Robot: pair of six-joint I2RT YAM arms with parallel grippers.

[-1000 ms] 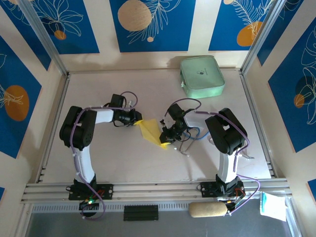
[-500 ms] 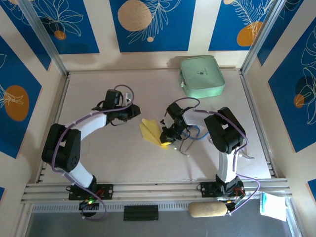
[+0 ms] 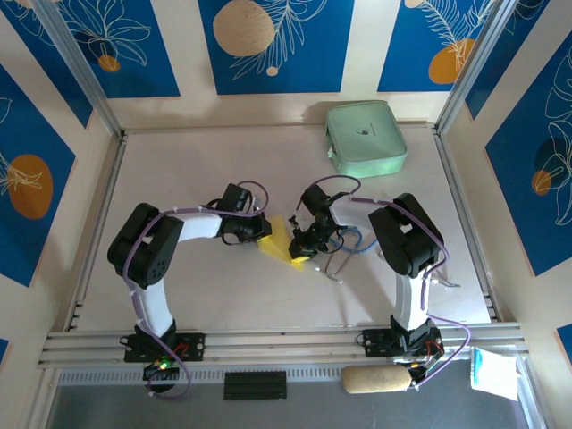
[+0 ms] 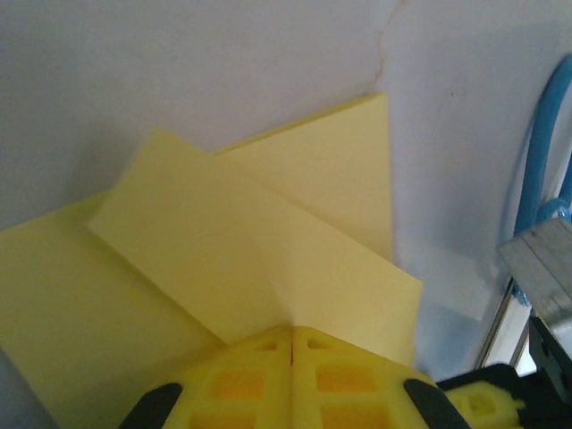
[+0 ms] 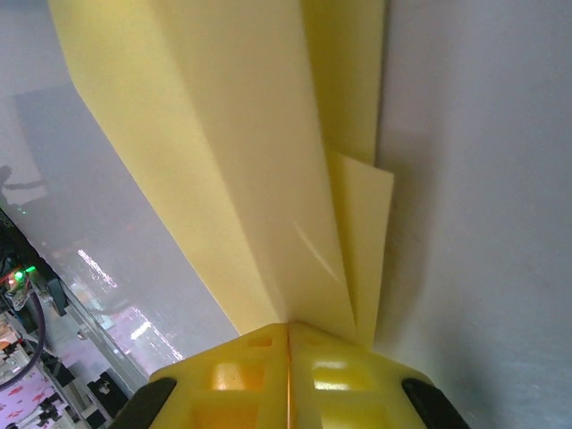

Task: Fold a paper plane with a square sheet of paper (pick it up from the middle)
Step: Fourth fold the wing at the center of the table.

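Pressing this fold flat should go best if the right tool [image 5: 288, 326], pinched shut on the thin, partly folded yellow square sheet of paper [image 3: 280, 241] at mid-table [image 3: 197, 286], anchors it while the left tool [image 4: 291, 332], fingers closed together, rubs along the crease.

The top view is bright and even, with faint shadows by the paper [image 3: 281, 243]. Wrist views blur up close; glare streaks the table [image 5: 98, 264] left of it.
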